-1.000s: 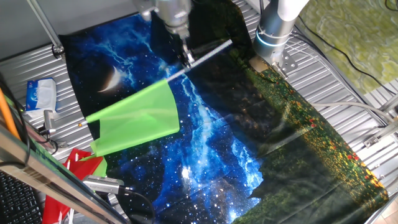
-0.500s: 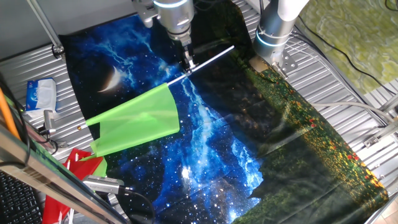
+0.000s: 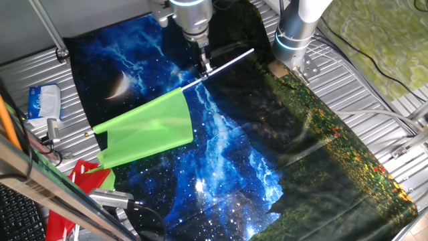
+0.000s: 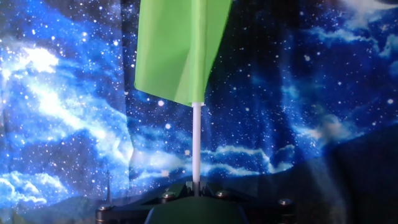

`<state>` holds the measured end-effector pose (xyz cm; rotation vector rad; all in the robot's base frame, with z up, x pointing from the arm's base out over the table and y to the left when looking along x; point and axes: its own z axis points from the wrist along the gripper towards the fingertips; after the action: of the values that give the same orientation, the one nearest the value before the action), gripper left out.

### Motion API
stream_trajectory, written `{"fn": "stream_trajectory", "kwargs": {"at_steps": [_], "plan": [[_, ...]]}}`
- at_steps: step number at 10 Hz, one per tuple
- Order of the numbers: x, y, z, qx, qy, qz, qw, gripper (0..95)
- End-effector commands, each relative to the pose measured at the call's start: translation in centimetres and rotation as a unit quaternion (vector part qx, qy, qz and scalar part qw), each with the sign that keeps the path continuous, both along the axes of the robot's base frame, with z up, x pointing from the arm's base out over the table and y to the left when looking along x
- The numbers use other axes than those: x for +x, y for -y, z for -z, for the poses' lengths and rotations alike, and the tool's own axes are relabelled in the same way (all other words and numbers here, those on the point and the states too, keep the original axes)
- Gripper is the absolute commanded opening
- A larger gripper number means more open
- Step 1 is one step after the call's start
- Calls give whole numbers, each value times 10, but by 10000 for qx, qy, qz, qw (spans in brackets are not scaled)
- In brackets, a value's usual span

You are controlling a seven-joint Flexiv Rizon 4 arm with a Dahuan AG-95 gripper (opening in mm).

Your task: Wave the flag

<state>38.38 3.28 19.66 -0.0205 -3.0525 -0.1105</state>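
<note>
The tool (image 3: 205, 65) is clenched on the white stick of the flag (image 3: 148, 128), holding it partway along so that a long end pokes out toward the arm's base. The lime-green cloth hangs over the left part of the starry mat (image 3: 221, 154), which covers the ribbed metal surface (image 3: 348, 73). From the hand view, the stick (image 4: 196, 143) rises straight from between the fingers up to the green cloth (image 4: 177, 46). A red and green cloth (image 3: 87, 179) lies at the mat's near left corner.

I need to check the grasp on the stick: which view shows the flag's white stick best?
The fixed view: the whole white stick shows, held near mid-length by the gripper, with the green cloth at its end. The hand view shows only a short stretch running from the gripper base up to the cloth.
</note>
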Motion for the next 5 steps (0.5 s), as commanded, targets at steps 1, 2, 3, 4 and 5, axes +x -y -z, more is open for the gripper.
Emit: {"fn": "stream_trajectory", "kwargs": {"at_steps": [1,2,3,4,5], "plan": [[-2,0,-1,-16,45,10,10000,0],[-2,0,-1,-39,71,6,10000,0],[-2,0,-1,-32,96,-10,9999,0],[-2,0,-1,-15,57,16,10000,0],[-2,0,-1,-20,1,44,10000,0]]}}
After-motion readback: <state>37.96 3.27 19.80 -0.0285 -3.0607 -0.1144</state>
